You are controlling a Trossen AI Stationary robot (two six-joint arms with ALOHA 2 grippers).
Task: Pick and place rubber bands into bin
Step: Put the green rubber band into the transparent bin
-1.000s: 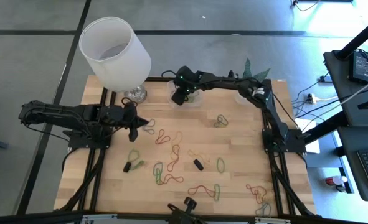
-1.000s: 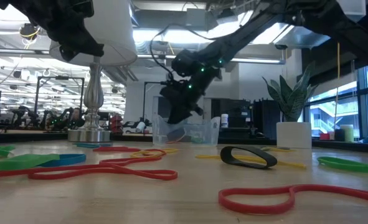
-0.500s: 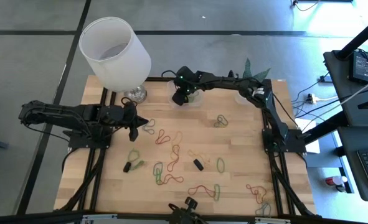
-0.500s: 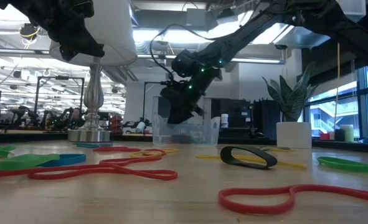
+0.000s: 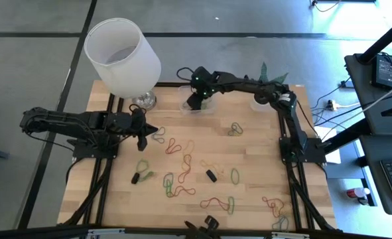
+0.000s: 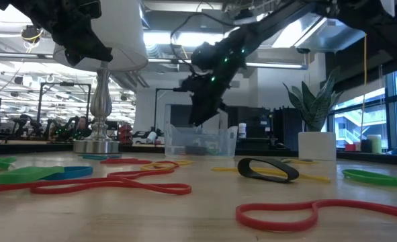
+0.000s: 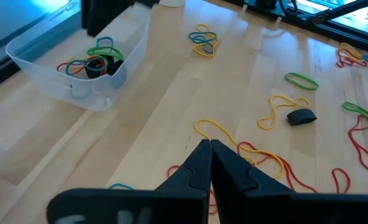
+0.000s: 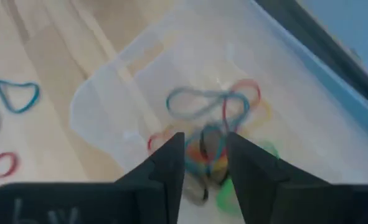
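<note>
Two dark jointed arms, black cables looping overhead, small green lights, tapered black fingers

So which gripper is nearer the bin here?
Right. The right gripper hangs open just above the bin; the left gripper, shut, sits well away over the bands near the lamp base.

No readable txt, labels, brand marks, nos. or signs in any view: none on the table, arms or things on it; room behind too indistinct to read.
</note>
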